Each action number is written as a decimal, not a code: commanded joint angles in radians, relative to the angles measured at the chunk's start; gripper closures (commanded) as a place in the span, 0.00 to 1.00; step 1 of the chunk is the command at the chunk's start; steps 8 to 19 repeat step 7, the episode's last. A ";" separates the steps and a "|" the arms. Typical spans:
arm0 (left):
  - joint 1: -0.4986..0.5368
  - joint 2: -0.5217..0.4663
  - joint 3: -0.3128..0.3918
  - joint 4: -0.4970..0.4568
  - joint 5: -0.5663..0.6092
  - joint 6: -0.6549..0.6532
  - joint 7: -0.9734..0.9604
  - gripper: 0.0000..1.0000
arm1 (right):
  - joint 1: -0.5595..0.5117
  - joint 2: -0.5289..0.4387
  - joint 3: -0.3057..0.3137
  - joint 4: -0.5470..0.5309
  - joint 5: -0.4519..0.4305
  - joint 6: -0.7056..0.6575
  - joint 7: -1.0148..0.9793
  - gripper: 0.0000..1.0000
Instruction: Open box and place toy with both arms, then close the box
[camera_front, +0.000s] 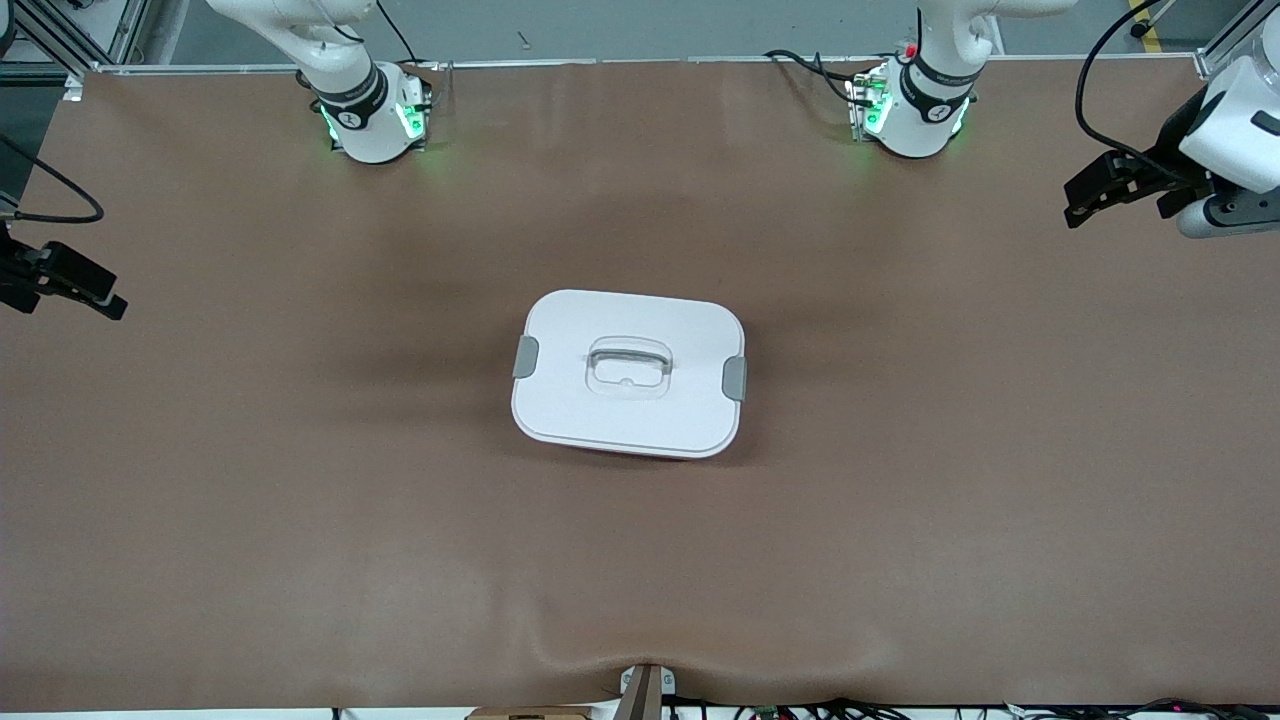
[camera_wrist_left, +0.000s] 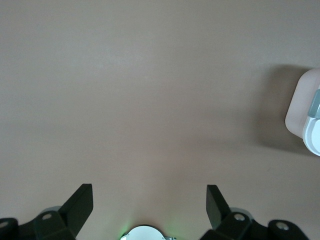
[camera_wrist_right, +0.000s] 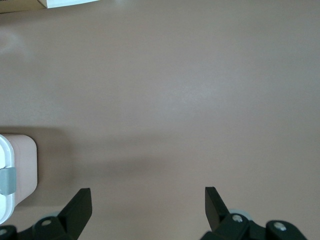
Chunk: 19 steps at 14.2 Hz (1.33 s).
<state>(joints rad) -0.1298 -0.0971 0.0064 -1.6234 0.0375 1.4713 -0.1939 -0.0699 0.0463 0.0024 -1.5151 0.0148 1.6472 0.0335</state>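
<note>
The box (camera_front: 630, 372) sits shut in the middle of the brown table, white lid on, a grey clip (camera_front: 525, 357) at each end and the clear handle (camera_front: 628, 365) in the centre. The toy is out of view. My left gripper (camera_front: 1072, 205) hangs open and empty over the left arm's end of the table; its wrist view shows its open gripper (camera_wrist_left: 148, 192) over bare mat and one corner of the box (camera_wrist_left: 302, 110). My right gripper (camera_front: 105, 290) hangs open and empty over the right arm's end; its wrist view shows the gripper (camera_wrist_right: 148, 195) and an end of the box (camera_wrist_right: 22, 165).
The two arm bases (camera_front: 375, 120) (camera_front: 915, 115) stand at the table edge farthest from the front camera, with cables beside them. A small bracket (camera_front: 645, 690) sits at the nearest edge. Brown mat (camera_front: 300, 480) lies all round the box.
</note>
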 joint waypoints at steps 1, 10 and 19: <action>0.003 0.014 0.006 0.023 -0.021 -0.018 0.024 0.00 | -0.021 0.003 0.016 0.024 -0.001 -0.009 -0.009 0.00; 0.003 0.014 0.006 0.025 -0.021 -0.031 0.025 0.00 | -0.016 0.003 0.018 0.045 -0.001 -0.036 -0.007 0.00; 0.003 0.014 0.006 0.025 -0.021 -0.031 0.025 0.00 | -0.016 0.003 0.018 0.045 -0.001 -0.036 -0.007 0.00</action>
